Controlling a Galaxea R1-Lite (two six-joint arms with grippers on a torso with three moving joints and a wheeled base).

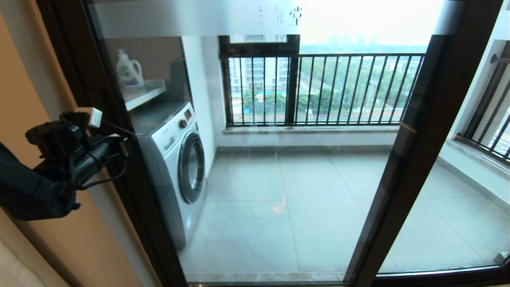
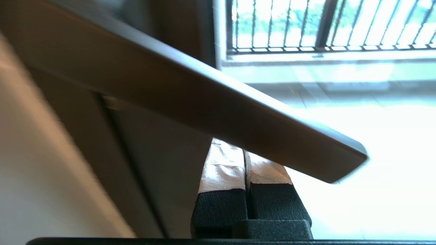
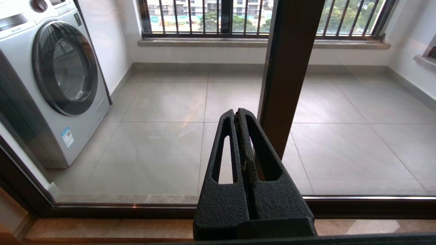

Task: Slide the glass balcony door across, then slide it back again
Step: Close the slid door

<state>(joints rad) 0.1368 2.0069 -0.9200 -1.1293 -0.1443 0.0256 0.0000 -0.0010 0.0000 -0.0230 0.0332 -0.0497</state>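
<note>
The glass balcony door (image 1: 279, 179) fills the head view, with a frosted top strip (image 1: 191, 18) bearing Chinese characters. Its dark brown left stile (image 1: 151, 223) stands beside the orange wall. My left gripper (image 1: 125, 144) reaches to that stile at mid height. In the left wrist view the dark bar handle (image 2: 238, 112) crosses in front of my left gripper (image 2: 244, 153). It is shut, and its tape-wrapped fingertips (image 2: 223, 166) are tucked behind the bar. My right gripper (image 3: 237, 114) is shut on nothing, low before the glass near a brown stile (image 3: 289, 68).
Behind the glass stand a washing machine (image 1: 179, 159) and a detergent bottle (image 1: 129, 69) on a shelf. A black railing window (image 1: 338, 87) lies at the balcony's far side. A second dark stile (image 1: 414, 139) slants at the right. The floor track (image 3: 119, 209) runs along the threshold.
</note>
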